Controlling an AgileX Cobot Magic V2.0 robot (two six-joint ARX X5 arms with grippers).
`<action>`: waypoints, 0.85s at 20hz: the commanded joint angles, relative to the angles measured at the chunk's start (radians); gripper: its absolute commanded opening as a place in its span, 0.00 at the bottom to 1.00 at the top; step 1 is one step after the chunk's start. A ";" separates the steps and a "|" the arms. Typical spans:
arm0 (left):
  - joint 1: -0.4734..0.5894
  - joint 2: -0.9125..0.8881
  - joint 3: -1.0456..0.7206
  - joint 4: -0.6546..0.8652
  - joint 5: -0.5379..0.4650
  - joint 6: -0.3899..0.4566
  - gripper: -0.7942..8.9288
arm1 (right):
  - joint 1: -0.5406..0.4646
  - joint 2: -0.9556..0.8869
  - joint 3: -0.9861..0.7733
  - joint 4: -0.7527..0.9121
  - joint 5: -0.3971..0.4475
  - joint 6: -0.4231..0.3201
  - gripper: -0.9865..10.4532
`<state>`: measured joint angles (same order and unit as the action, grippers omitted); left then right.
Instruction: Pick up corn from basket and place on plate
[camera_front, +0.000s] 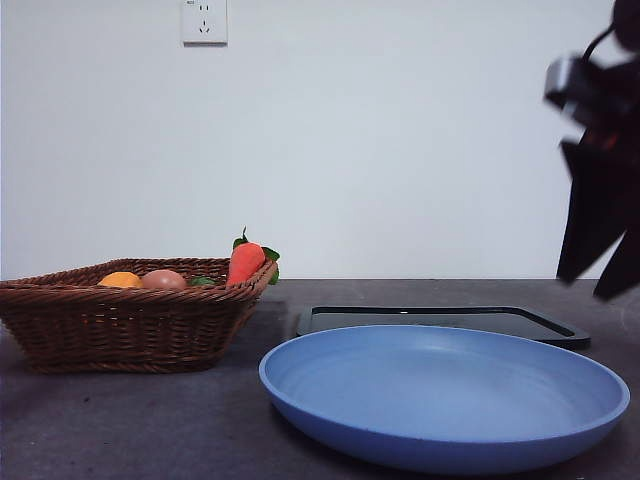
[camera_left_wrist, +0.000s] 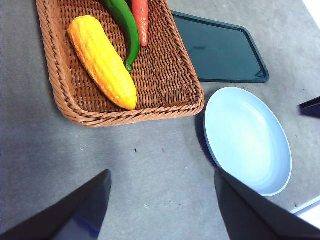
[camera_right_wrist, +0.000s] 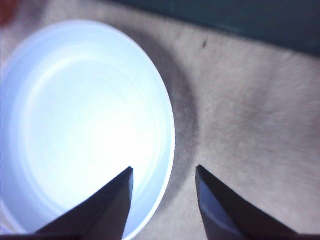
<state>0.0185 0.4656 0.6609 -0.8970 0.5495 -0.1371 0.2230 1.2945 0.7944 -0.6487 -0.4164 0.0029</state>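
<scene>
The corn (camera_left_wrist: 102, 61), an orange-yellow cob, lies in the brown wicker basket (camera_left_wrist: 60, 85); in the front view only its top (camera_front: 120, 280) shows above the basket's rim (camera_front: 130, 296). The blue plate (camera_front: 445, 395) stands empty beside the basket and is also in both wrist views (camera_left_wrist: 247, 140) (camera_right_wrist: 85, 125). My left gripper (camera_left_wrist: 162, 200) hangs open and empty over bare table, just short of the basket. My right gripper (camera_right_wrist: 164, 175) is open and empty above the plate's rim; it shows dark at the right edge of the front view (camera_front: 590, 280).
A green pepper (camera_left_wrist: 122, 25) and a red vegetable (camera_left_wrist: 141, 20) lie by the corn. A carrot (camera_front: 245, 262) and a brownish egg-shaped item (camera_front: 163, 279) show over the rim. A flat black tray (camera_front: 440, 322) lies behind the plate.
</scene>
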 joint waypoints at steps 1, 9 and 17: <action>0.000 0.004 0.019 0.007 0.004 0.013 0.43 | 0.023 0.073 0.017 0.033 -0.003 -0.019 0.27; 0.000 0.004 0.019 0.007 0.004 0.013 0.43 | 0.072 0.214 0.017 0.107 -0.002 -0.019 0.24; -0.001 0.031 0.025 0.026 0.004 -0.008 0.43 | 0.074 0.213 0.023 0.101 -0.007 -0.018 0.09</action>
<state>0.0181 0.4919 0.6655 -0.8864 0.5495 -0.1421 0.2928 1.5009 0.8013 -0.5495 -0.4248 -0.0029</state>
